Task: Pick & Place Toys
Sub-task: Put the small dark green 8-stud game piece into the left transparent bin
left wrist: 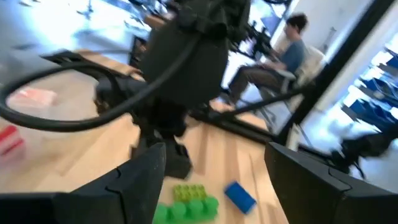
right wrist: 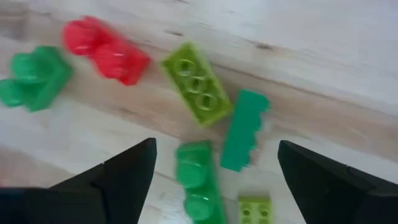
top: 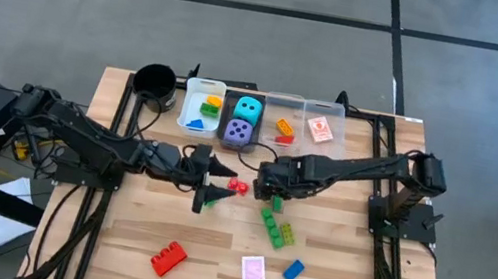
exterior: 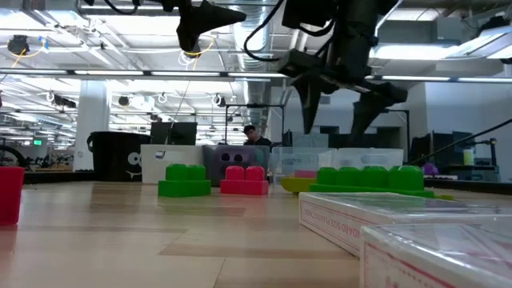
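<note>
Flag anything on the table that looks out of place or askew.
Nothing is damaged or spilled. Green bricks lie scattered at odd angles under the open right claw, one tipped on its side. Cards and a red brick remain loose near the front edge.

Grey floor (top: pixel 246 38), bright ceiling lights (exterior: pixel 64 48)

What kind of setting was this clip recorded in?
Most likely an open-plan lab or office workspace: exposed ceiling ducts and strip lights, a seated person at a desk behind, and a wooden table on grey concrete floor.
</note>
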Controlling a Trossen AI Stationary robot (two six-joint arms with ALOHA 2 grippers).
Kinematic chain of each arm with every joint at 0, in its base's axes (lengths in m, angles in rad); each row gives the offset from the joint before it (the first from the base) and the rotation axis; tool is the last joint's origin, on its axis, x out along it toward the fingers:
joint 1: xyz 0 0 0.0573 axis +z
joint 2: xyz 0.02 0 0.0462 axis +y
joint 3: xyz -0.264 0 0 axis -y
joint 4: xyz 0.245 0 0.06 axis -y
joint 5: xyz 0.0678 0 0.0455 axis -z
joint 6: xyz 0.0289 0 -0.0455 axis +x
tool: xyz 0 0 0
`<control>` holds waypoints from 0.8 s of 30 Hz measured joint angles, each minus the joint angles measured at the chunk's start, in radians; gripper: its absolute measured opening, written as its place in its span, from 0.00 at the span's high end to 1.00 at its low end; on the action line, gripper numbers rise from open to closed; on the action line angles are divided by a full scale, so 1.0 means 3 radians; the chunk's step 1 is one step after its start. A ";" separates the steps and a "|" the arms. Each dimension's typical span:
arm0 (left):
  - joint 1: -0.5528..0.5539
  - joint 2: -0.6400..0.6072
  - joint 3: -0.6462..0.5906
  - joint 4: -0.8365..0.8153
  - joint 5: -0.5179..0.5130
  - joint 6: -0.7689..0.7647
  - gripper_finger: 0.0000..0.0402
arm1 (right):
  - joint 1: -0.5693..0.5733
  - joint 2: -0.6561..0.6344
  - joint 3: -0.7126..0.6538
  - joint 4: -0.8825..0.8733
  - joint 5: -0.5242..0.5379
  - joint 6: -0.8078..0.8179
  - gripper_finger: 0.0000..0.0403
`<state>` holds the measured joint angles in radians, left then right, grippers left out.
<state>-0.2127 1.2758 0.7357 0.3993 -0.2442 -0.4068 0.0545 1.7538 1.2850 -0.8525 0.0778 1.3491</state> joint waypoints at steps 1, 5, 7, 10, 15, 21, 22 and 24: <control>0.0000 0.0000 0.0000 -0.0032 0.0083 0.0000 0.33 | 0.0017 0.0000 0.0000 -0.0056 0.0007 0.0086 0.18; 0.0000 0.0000 0.0000 -0.0088 0.0315 -0.0001 0.33 | 0.0081 0.0076 -0.0001 -0.0223 0.0022 0.0254 0.18; 0.0000 0.0000 0.0000 -0.0084 0.0408 -0.0001 0.33 | 0.0106 0.0100 -0.0005 -0.0310 0.0019 0.0308 0.18; 0.0000 0.0000 0.0000 -0.0084 0.0493 -0.0011 0.33 | 0.0136 0.0193 -0.0006 -0.0274 -0.0001 0.0331 0.18; 0.0000 0.0000 0.0000 -0.0021 0.0493 -0.0080 0.33 | 0.0156 0.0401 -0.0007 -0.0246 -0.0093 0.0273 0.18; 0.0015 -0.0037 0.0001 0.0019 0.0471 -0.0091 0.33 | 0.0163 0.0545 0.0004 -0.0169 -0.0159 0.0225 0.18; 0.0021 -0.0039 0.0001 0.0020 0.0465 -0.0092 0.33 | 0.0160 0.0554 0.0005 -0.0162 -0.0161 0.0217 0.18; 0.0041 -0.0042 0.0001 0.0025 0.0464 -0.0093 0.33 | 0.0143 0.0554 -0.0004 -0.0216 -0.0160 0.0192 0.18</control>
<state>-0.2005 1.2633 0.7361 0.4069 -0.1052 -0.4349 0.0974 1.9202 1.2839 -0.9173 0.0297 1.4068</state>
